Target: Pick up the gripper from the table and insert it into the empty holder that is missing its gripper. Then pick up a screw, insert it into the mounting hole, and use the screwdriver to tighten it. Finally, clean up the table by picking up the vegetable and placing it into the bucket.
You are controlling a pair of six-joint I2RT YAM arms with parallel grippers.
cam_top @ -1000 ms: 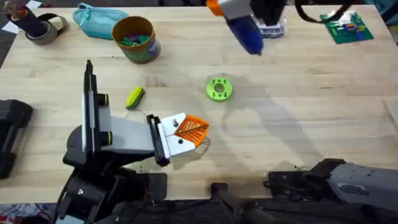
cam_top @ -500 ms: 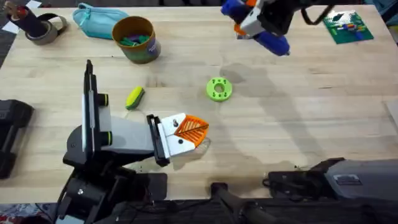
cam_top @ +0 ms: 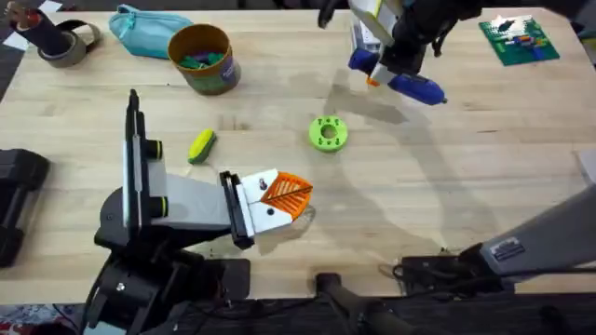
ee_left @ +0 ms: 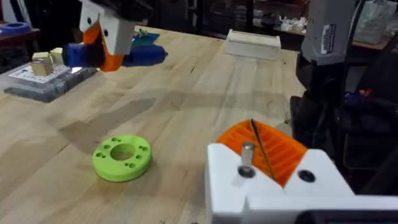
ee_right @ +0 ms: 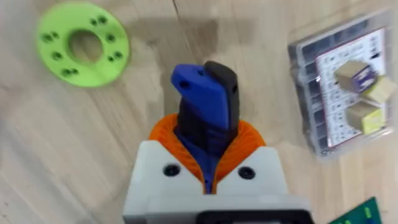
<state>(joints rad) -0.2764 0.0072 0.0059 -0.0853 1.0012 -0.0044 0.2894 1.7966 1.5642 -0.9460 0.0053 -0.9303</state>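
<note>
Swinging thick bright-blue cylindrical screwdriver (cam_top: 399,78) nearer over last second, my right gripper (cam_top: 384,67) jaws clamped on it, above far counter (cam_top: 447,177). Left gripper (cam_top: 279,195) jaws: holding nothing. Orange latticed finger (cam_top: 288,192) sits at white holder block (ee_left: 273,186); I judge tightening next.

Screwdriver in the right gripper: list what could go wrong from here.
The screwdriver hangs tilted above the table in the right gripper, clamped near one end, so it might pivot or slip. Swinging toward the holder, it could knock the green disc. The screw stands proud of the holder and could be missed or toppled.
</note>
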